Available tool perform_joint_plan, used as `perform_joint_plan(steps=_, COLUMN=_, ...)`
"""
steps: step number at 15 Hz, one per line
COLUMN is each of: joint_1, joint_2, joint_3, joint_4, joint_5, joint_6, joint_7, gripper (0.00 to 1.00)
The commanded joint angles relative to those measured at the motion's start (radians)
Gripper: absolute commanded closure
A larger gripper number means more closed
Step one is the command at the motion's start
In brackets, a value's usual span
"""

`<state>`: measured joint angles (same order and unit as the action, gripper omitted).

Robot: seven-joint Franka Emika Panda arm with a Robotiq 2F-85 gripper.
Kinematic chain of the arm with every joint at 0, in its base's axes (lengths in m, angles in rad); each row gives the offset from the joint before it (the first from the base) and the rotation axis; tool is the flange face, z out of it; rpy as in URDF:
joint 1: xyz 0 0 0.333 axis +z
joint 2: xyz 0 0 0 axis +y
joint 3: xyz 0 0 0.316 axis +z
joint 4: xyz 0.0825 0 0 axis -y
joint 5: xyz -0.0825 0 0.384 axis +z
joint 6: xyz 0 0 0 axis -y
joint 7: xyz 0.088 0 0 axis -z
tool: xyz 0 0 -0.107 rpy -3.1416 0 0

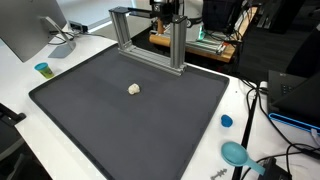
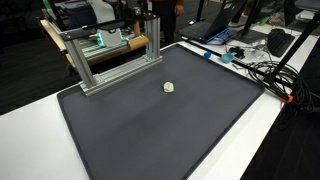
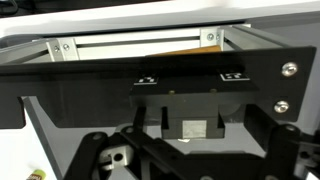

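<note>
Your gripper [image 1: 166, 12] hung released and empty, high beside the aluminium frame [image 1: 178, 45], while the 1 small pale lump [image 1: 134, 89], roundish with no clear long axis, lay on the dark mat [image 1: 90, 120] well out from that frame's base.

No legible txt, no labels, brands or nos. readable anywhere

- The small pale object [image 1: 134, 89]: too tiny to identify in both exterior views.
- The gripper [image 3: 186, 160]: its base is cut off by the wrist view's bottom edge.
- The monitor [image 1: 28, 28]: cropped at an exterior view's top edge.
</note>
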<state>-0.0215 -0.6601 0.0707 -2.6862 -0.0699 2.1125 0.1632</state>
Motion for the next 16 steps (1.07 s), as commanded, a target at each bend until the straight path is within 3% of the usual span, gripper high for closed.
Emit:
perform_joint_plan(steps=1, joint_1=0.018, joint_2=-0.029, joint_3=-0.017, joint_4=-0.019, joint_5=0.029, joint_6=-0.001, joint_7=-0.025, gripper=0.09)
perform_joint_plan(steps=9, joint_1=0.026, joint_2=-0.052, joint_3=-0.035, joint_4=-0.035, joint_5=0.043, joint_6=0.006, joint_7=-0.043, gripper=0.26)
perform_joint_plan(steps=11, joint_1=0.023, joint_2=-0.06, joint_3=-0.043, joint_4=-0.04, joint_5=0.043, joint_6=0.01, joint_7=-0.046, gripper=0.22)
perform_joint_plan(steps=16, joint_1=0.033, joint_2=-0.063, joint_3=-0.056, joint_4=-0.05, joint_5=0.046, joint_6=0.019, joint_7=-0.083, gripper=0.23)
